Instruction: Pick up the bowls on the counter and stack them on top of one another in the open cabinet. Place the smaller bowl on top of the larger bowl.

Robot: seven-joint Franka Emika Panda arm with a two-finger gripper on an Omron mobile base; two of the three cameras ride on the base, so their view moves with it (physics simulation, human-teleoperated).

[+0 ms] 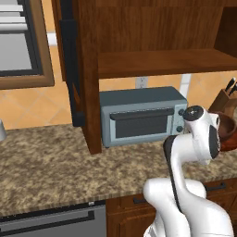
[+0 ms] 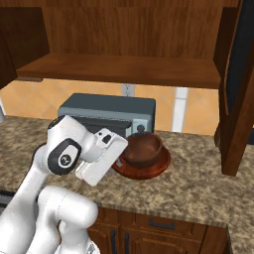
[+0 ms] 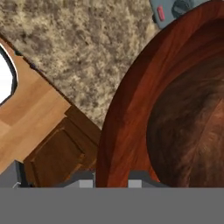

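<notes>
Right up close in the hand view, the gripper (image 3: 111, 183) sits at the near rim of the wide, shallow, shiny reddish-brown larger bowl (image 3: 131, 109). One grey fingertip (image 3: 85, 183) is on the outside of the rim and the other is on the inside, so the fingers are apart with the thin wall between them. I cannot tell if they are pressing on it yet.

Going from left to right in the right base view: first the white arm, then the two bowls, then the dark brown door of the open cabinet (image 2: 233, 99). The small, deep, dark brown smaller bowl (image 2: 142, 148) already sits inside the larger bowl (image 2: 158, 166). Both rest on the speckled brown-and-beige stone counter (image 2: 198, 183), just in front of the grey-blue toaster oven (image 2: 106, 110). The cabinet's wooden shelf (image 2: 124, 67) is above them.

I think the bowls are hard and stiff, and their shiny skin could be slippery. The rim looks like the best place to pinch. With the small bowl riding inside, the pair could tip, so a level lift seems wise.
</notes>
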